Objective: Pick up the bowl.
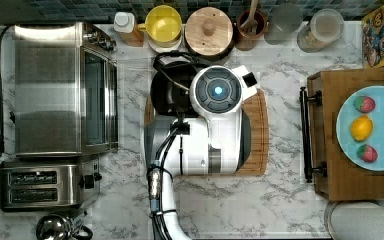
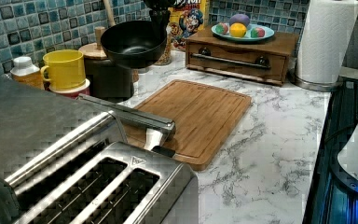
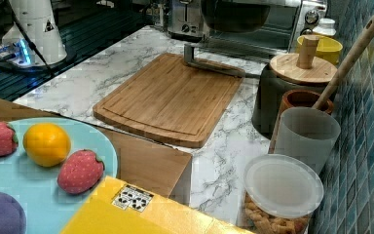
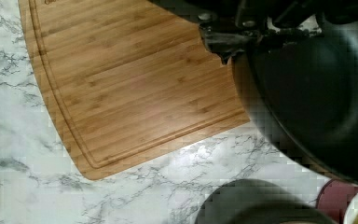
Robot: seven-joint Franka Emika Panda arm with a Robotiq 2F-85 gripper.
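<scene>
The black bowl (image 2: 133, 43) hung in the air above the counter, clear of the wooden cutting board (image 2: 193, 116), tilted so its dark, empty inside faced the left view. The gripper (image 2: 159, 16) had it by the rim, its dark fingers (image 4: 223, 42) closed over the bowl's edge in the wrist view. In the top view the white arm (image 1: 215, 125) covered most of the board. Along the tiled back wall stood a yellow cup (image 1: 163, 23), a dark pot under a wooden lid (image 1: 209, 30) with a knob, a brown crock (image 3: 299, 100) holding a wooden utensil (image 3: 350, 56), an empty frosted tumbler (image 3: 306, 136) and a lidded clear jar (image 3: 280, 195) with tan pieces inside. On the top view's right, a light blue plate (image 1: 347, 127) on a wooden box with a handle carried two red strawberries, a yellow lemon (image 1: 361, 127) and a purple fruit. A toaster oven (image 1: 60, 90) and a toaster (image 1: 45, 186) sat on the top view's left.
</scene>
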